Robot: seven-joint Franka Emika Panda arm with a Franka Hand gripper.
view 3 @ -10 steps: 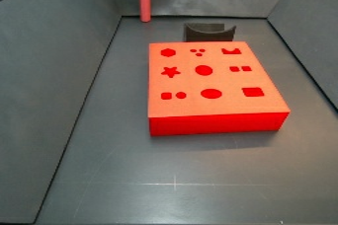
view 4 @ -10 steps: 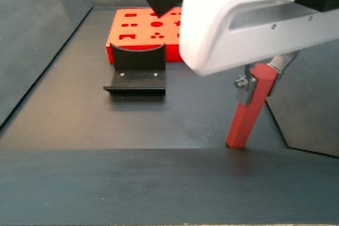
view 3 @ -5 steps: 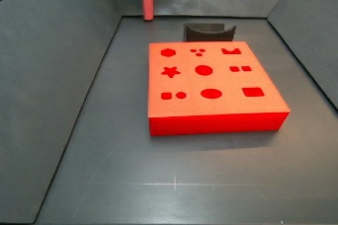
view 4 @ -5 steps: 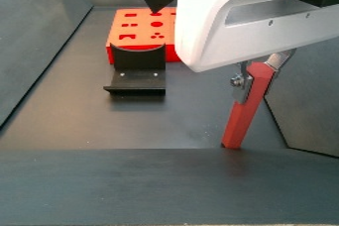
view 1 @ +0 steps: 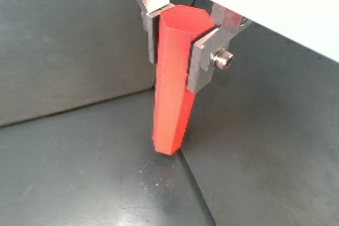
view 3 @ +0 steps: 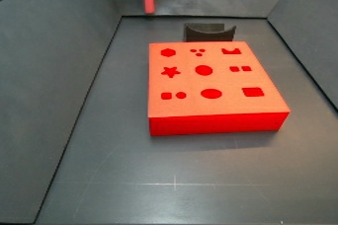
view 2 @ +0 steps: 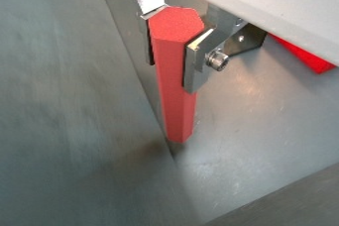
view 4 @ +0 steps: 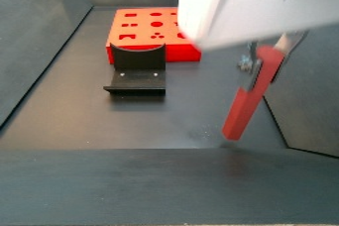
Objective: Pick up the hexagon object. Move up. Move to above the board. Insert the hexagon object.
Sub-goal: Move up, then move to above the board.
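Wrist views: gripper [view 1: 183, 34] clenched on hexagon object [view 1: 172, 86]; side views and corner of second wrist view: board [view 3: 211, 85].

No text, label, brand, number or sign can be read anywhere in these views. The thick red-orange rectangular board [view 3: 211, 84] carries only darker cut-out shapes on its top face, with no lettering among them. The long plain red hexagonal rod [view 1: 176, 81] is bare of any marking. The two-finger gripper [view 1: 180, 40], closed on the upper part of that rod at the far corner of the grey floor, shows only flat silver plates and a screw head, nothing written. The dark L-shaped fixture [view 4: 135, 71] likewise bears no legible mark.
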